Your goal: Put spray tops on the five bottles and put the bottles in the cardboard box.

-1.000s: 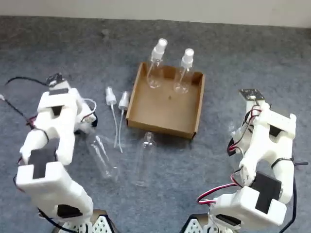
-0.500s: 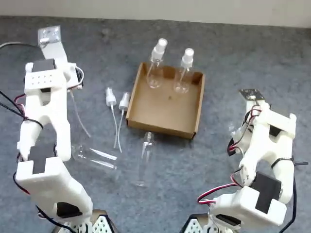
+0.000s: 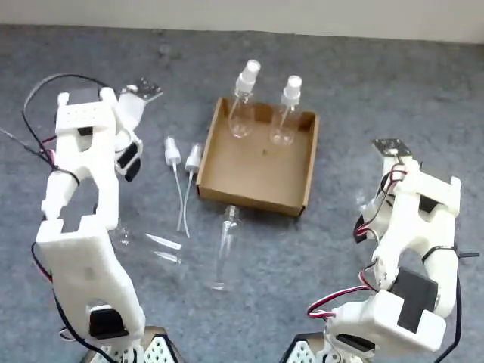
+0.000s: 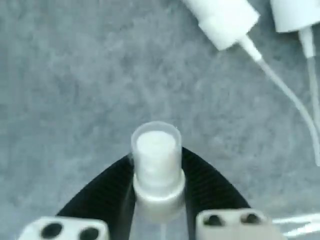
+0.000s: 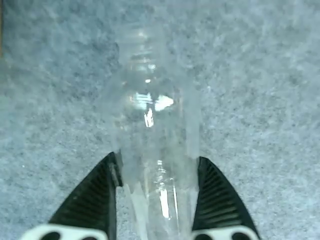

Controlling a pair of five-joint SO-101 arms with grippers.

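a: since the left gripper (image 4: 157, 167) is clamped on a spray top (image 4: 156, 147), cap end outward, i'd judge it's held ready to go into a neck.
b: and the right gripper (image 5: 156, 162)?
a: closed round an open bottle (image 5: 150, 100), at four o'clock of the cardboard box (image 3: 253, 198), likely steadying it for capping.
b: the rest?
a: two capped bottles (image 3: 243, 106) stand at the box's twelve o'clock edge. two loose tops (image 3: 172, 151) lie at its nine, two bare bottles (image 3: 223, 249) around seven and eight.
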